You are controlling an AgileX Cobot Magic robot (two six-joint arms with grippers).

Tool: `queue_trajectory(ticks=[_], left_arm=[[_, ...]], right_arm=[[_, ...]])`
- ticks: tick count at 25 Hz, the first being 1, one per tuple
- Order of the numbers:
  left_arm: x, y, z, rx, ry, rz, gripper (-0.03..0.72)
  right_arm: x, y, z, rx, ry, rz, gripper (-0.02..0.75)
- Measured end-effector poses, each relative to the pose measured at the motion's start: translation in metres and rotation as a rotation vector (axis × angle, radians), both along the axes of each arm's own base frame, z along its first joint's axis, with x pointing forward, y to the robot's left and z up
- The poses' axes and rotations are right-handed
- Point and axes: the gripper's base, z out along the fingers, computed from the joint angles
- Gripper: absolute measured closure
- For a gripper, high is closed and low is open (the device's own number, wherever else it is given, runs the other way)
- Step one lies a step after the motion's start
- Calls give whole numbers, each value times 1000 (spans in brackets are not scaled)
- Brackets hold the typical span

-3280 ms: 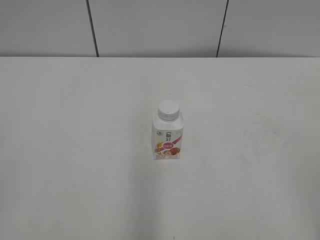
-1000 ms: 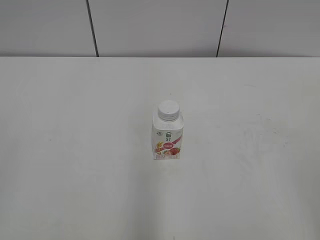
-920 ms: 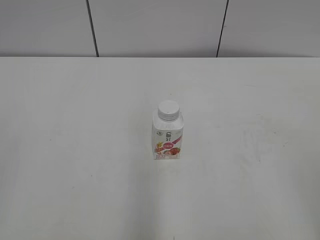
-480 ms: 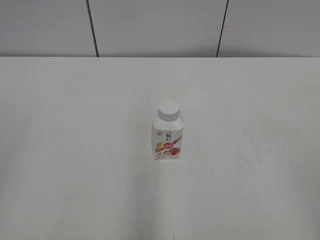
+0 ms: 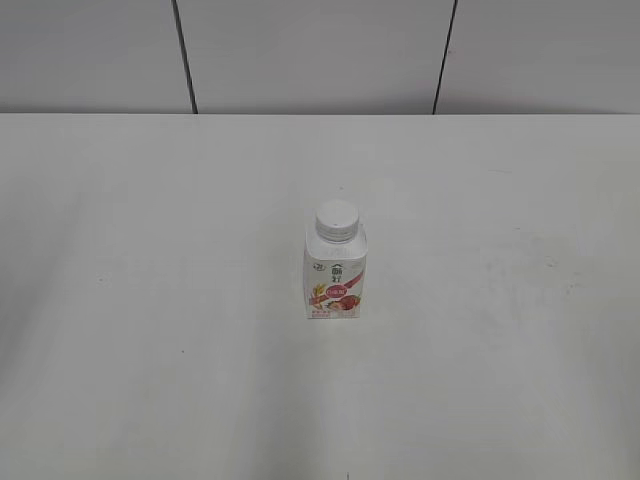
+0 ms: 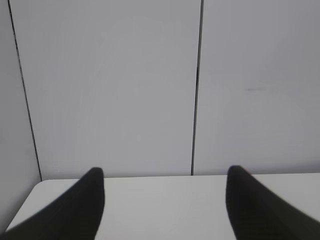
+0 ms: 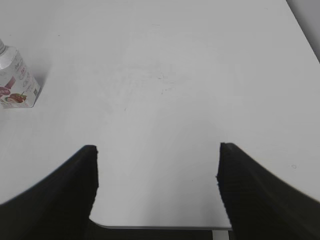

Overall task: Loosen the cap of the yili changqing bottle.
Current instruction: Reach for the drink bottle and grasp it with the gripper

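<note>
The yili changqing bottle (image 5: 336, 278), white with a pink-red label, stands upright in the middle of the white table. Its white ribbed cap (image 5: 336, 221) sits on the neck. In the right wrist view the bottle (image 7: 16, 83) shows at the far left edge, its cap cut off by the frame. My right gripper (image 7: 157, 150) is open and empty above the table's near edge, well to the right of the bottle. My left gripper (image 6: 165, 175) is open and empty, facing the back wall over the table; the bottle does not show there. Neither gripper shows in the exterior view.
The white table (image 5: 150, 350) spreads around the bottle. A grey panelled wall (image 5: 320, 50) with dark seams stands behind its far edge. The table's near edge (image 7: 160, 227) shows below my right gripper.
</note>
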Motion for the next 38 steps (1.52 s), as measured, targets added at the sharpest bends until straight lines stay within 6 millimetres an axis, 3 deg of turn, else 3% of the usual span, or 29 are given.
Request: queue_trajectory(ticks=[10,16,23,30,38], left_arm=[[73,-6,-42,10,94,-53,218],[100,-19,-77,48,166,-186,218],[134,-38,-101,101,224,-405,218],[155,-65,-131,203,275,-797,201],[172,-83,-169,187,295,-1091,87]], right_arm=[[0,0,0,0,0,0,153],[0,0,0,0,0,0,153],[0,0,0,0,0,0,153],[0,0,0,0,0,0,153],[0,0,0,0,0,0,153]])
